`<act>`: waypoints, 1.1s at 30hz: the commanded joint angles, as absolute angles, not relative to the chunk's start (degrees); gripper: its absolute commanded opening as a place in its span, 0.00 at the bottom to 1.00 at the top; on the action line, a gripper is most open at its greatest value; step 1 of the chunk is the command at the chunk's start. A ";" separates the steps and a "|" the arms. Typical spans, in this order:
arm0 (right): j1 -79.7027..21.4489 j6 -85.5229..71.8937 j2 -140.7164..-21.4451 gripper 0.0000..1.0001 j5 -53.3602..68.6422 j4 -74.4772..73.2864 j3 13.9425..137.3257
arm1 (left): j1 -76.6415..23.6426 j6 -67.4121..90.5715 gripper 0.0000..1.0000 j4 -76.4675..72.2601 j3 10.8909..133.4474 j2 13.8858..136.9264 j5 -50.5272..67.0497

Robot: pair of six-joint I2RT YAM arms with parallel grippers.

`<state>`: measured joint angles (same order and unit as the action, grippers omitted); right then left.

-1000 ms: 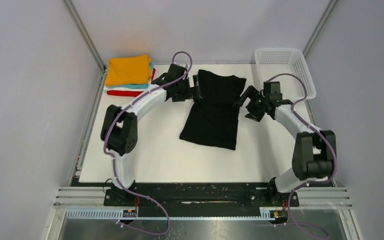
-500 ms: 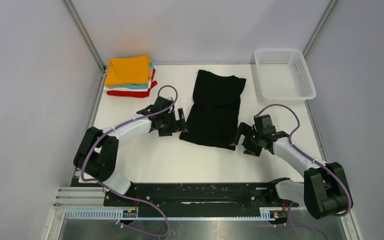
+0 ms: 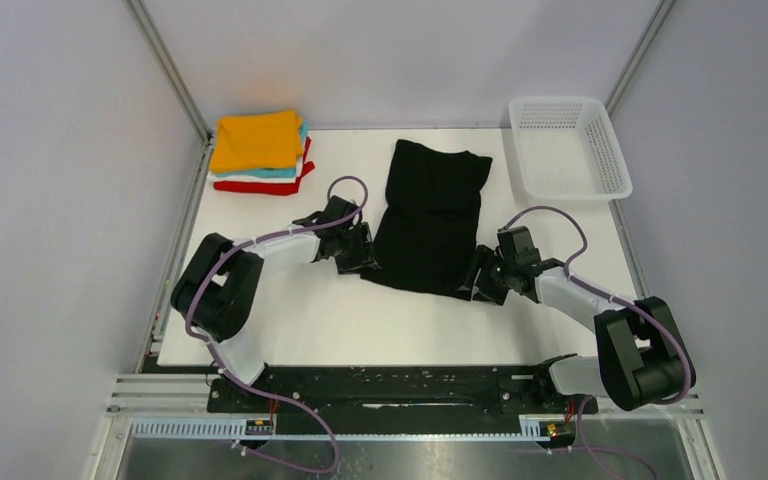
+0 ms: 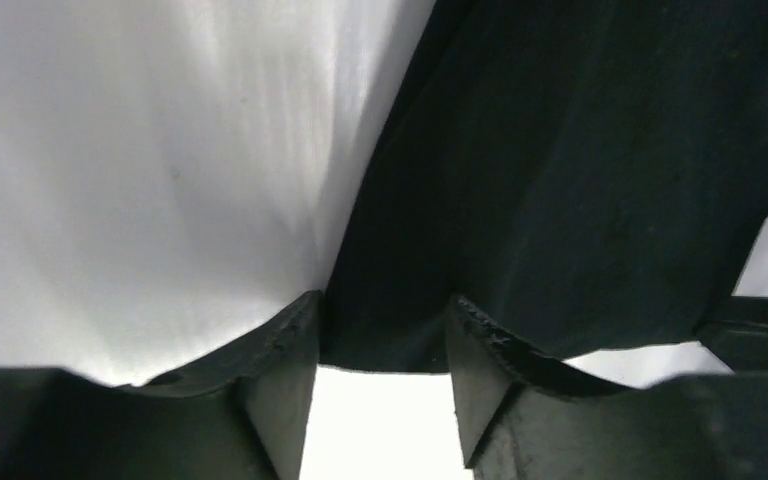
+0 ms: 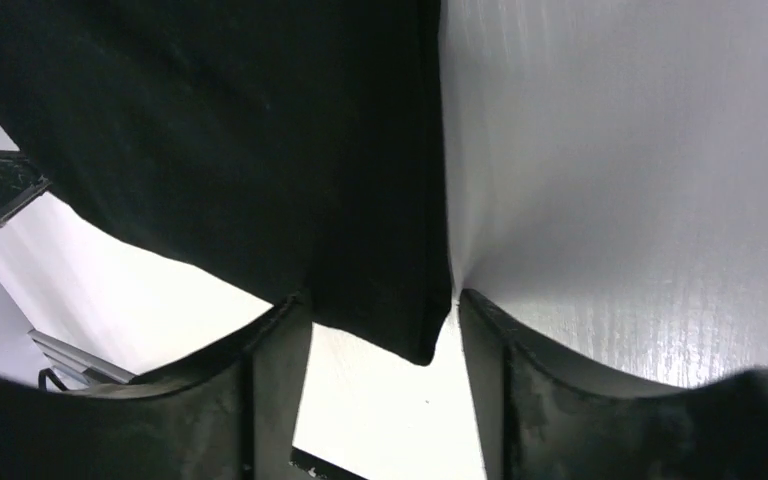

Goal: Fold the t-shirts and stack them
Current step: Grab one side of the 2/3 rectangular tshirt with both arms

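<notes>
Black shirt (image 3: pixel 430 225) is lying flat mid-tabletop (image 3: pixel 330 320). Left gripper (image 4: pixel 380 305) is sitting spread around its near-left corner, with the hem between the fingers, not pinched. Right gripper (image 5: pixel 382 300) is likewise straddling the near-right corner, spread. Folded stack (image 3: pixel 257 150), orange on top, is sitting far left.

The left arm (image 3: pixel 278 246) and right arm (image 3: pixel 572 292) have white links, bulky black joints and a purple cable (image 3: pixel 349 180) each. The left gripper (image 4: pixel 382 308) is black.
</notes>
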<state>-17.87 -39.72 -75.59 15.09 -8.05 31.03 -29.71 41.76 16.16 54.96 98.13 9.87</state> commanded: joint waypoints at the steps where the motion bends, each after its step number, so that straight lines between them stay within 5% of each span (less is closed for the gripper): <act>1: -18.51 -40.36 -78.61 0.58 13.98 -7.78 31.32 | -30.90 41.90 0.43 16.57 57.18 102.80 10.34; 4: -18.80 -40.86 -78.84 0.42 14.34 -7.87 30.89 | -31.60 41.71 0.24 17.48 57.62 103.12 9.67; 6: -18.86 -40.73 -78.46 0.22 13.65 -7.67 30.29 | -31.92 42.04 0.01 17.28 57.00 102.51 8.59; 7: -18.95 -40.51 -78.14 0.05 13.45 -7.49 30.11 | -32.03 42.05 0.00 16.72 56.63 102.32 8.31; 8: -18.86 -40.19 -77.85 0.00 13.60 -7.35 29.85 | -32.19 42.02 0.00 15.91 55.75 101.90 8.26; 17: -22.57 -33.49 -63.19 0.00 26.47 -24.33 26.81 | -38.41 44.06 0.00 22.84 42.08 82.39 6.87; 23: -25.61 -31.33 -39.03 0.00 33.78 -42.69 27.03 | -49.15 47.02 0.00 33.67 35.98 57.52 1.00; 27: -25.73 -33.07 -29.02 0.00 41.48 -44.18 28.88 | -50.81 48.42 0.00 34.80 35.90 43.10 4.36; 33: -25.62 -32.94 -28.14 0.00 37.33 -42.61 34.90 | -50.87 47.16 0.00 31.91 38.25 35.00 -0.41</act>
